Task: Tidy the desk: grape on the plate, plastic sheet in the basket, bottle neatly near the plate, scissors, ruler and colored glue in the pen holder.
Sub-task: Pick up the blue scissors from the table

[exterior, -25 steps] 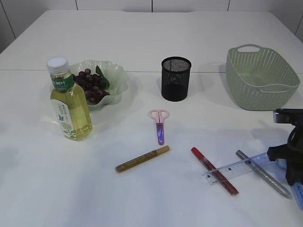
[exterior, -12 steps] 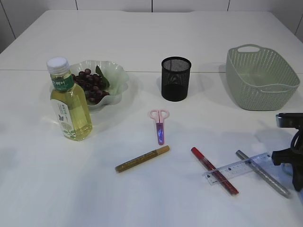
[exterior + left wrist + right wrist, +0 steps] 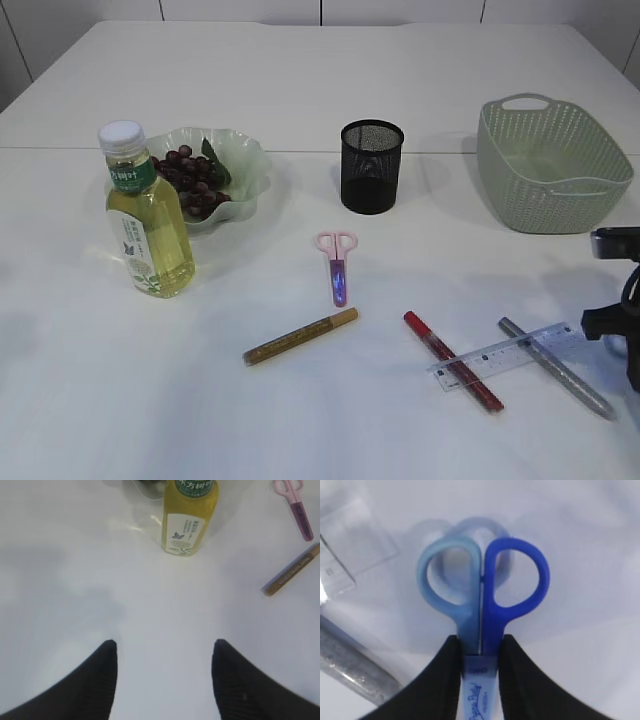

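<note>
blue scissors [image 3: 482, 605] sit clamped at the blades between the right gripper's [image 3: 479, 652] narrowed jaws by the table's [image 3: 300, 80] right edge, so, as i judge it, they need carrying to the pen holder [image 3: 371, 166].

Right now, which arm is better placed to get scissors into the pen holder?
Right. The right gripper is shut on the blue scissors, lifted off the table, so it only needs to carry them to the black mesh pen holder. The left gripper is open, empty, near the bottle.
</note>
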Robot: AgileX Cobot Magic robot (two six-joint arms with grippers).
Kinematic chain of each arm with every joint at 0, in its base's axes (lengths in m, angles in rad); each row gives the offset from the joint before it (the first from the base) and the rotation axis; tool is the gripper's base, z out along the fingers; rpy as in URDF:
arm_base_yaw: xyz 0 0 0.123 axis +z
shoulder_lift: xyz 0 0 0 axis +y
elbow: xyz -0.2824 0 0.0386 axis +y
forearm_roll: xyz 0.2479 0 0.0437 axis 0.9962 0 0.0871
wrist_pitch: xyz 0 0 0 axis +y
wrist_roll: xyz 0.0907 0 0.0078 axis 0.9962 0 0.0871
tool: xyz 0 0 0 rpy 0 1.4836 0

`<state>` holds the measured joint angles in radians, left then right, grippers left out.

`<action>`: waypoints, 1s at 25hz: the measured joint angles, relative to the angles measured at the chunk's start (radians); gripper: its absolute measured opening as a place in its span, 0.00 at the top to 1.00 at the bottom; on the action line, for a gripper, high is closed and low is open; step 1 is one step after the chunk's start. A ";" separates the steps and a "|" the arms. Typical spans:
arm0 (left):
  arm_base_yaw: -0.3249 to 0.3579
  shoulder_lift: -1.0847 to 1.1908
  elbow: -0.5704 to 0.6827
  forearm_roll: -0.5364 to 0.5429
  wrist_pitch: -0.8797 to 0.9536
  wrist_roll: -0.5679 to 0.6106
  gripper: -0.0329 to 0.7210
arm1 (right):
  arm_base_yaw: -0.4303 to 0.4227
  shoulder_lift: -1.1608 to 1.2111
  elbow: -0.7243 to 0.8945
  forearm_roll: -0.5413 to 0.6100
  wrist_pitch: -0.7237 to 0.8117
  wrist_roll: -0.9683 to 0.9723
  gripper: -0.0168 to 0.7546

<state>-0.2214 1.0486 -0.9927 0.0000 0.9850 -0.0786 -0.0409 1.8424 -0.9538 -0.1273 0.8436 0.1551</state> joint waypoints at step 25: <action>0.000 0.000 0.000 0.000 0.000 0.000 0.38 | 0.018 -0.058 -0.329 0.398 0.227 -0.369 0.71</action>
<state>-0.2214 1.0486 -0.9927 0.0000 0.9854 -0.0786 -0.0227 1.7842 -1.2825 0.2705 1.0708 -0.2136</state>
